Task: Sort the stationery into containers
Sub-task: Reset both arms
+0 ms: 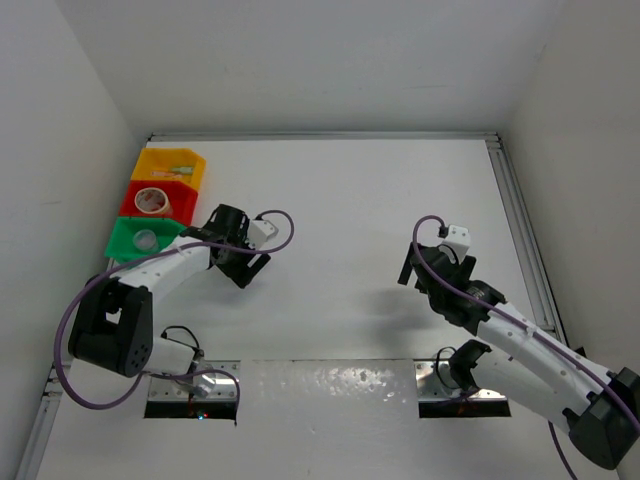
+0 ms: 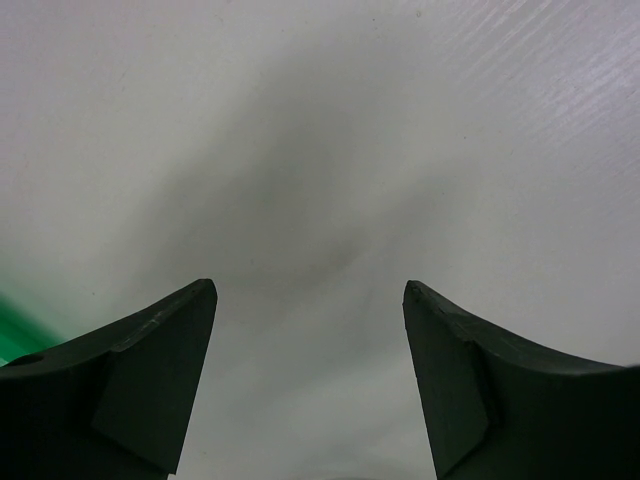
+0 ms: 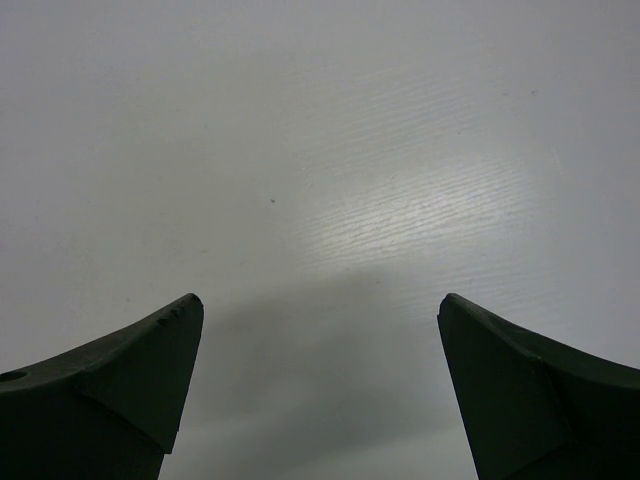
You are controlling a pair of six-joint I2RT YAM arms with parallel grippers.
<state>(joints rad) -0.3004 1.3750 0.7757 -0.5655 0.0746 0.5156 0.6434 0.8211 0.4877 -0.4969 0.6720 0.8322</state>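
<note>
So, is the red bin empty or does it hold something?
Not empty: the red bin holds one pale tape roll, visible inside it in the top view.

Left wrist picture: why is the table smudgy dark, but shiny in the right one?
Left wrist: the smudge is a soft shadow on the table, ahead of the left gripper; right wrist: the shiny spot is light glaring off the table; top external: the near strip glares too.

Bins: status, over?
Left jaws open, empty, near green bin. Right jaws open, empty. Tape roll in red bin, sticks in yellow bin. Nothing in the way.
</note>
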